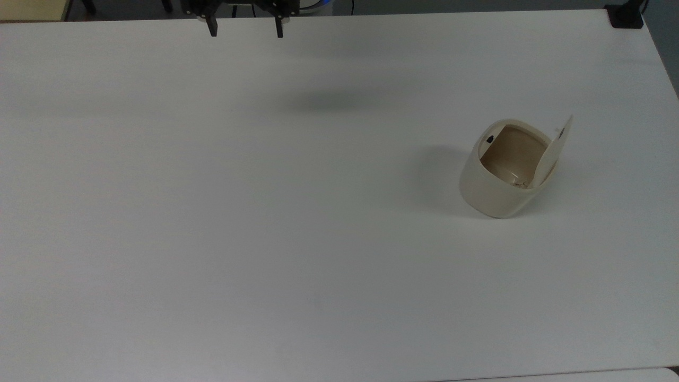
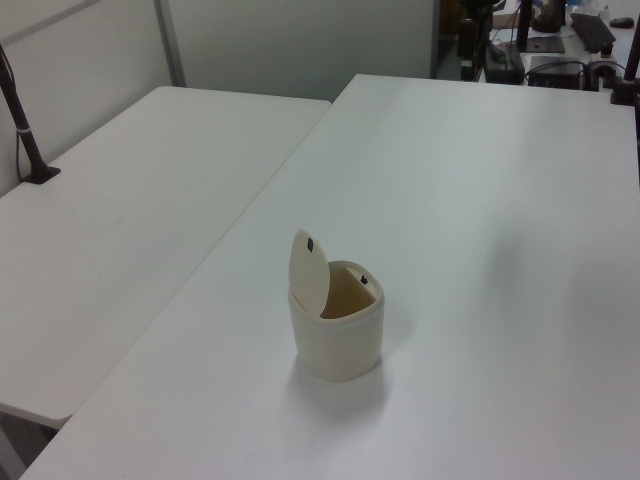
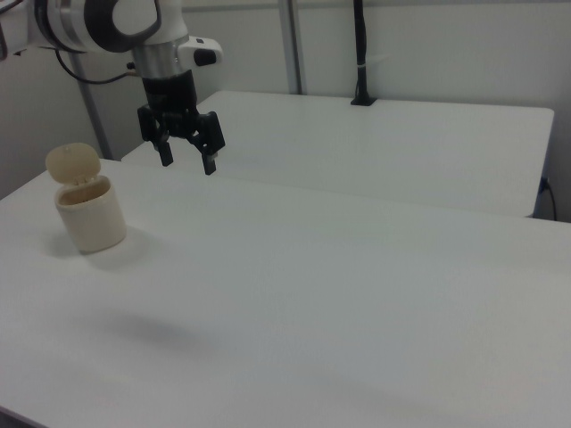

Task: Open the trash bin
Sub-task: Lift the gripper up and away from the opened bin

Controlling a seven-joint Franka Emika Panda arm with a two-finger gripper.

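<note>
Top view, left to right. Hand (image 1: 245,29) hangs above the far edge of the surface (image 1: 212,212), left of that edge's middle; fingers wide apart, nothing between them. A soft shadow lies on the bare surface below and to its right. In the right view the hand (image 3: 187,162) is raised clear of the surface, fingers pointing down and spread, empty.

Trash bin (image 1: 504,172) stands upright toward the top view's right edge of the surface, nearer the far edge than the near one, well apart from the hand. Its lid (image 1: 554,151) stands up from the rim on the top view's right side; tan inside exposed; small black button (image 1: 489,140) on the opposite rim.

Left view: lid (image 2: 308,262) upright, mouth open.

Judgement: opening looks done; nothing left at the bin.
</note>
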